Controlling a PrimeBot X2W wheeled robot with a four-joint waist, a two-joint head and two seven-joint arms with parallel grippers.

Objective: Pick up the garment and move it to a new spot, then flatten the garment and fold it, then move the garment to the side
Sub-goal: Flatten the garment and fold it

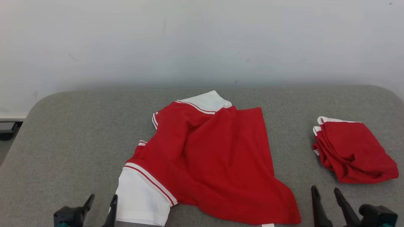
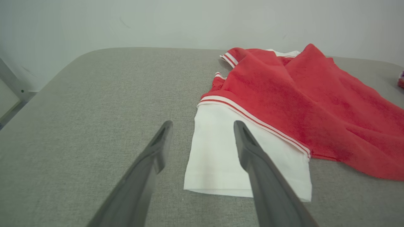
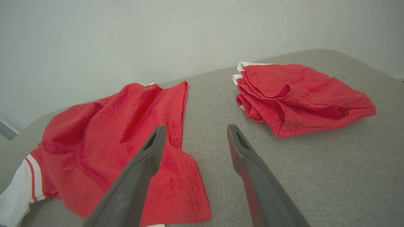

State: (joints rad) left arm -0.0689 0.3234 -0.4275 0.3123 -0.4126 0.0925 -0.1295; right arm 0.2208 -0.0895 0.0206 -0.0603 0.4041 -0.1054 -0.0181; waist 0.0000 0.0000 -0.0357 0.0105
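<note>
Spanning the frame, grey padded table point(image 1: 79, 132) with the red garment point(image 1: 214, 157) lying rumpled and unfolded at its centre, white sleeves at its left and far edges. A second red garment point(image 1: 353, 154), folded, sits well apart on the right. Left gripper point(image 1: 103, 196) and right gripper point(image 1: 325, 188) both have fingers spread wide, empty, near the garment's front edge
</note>
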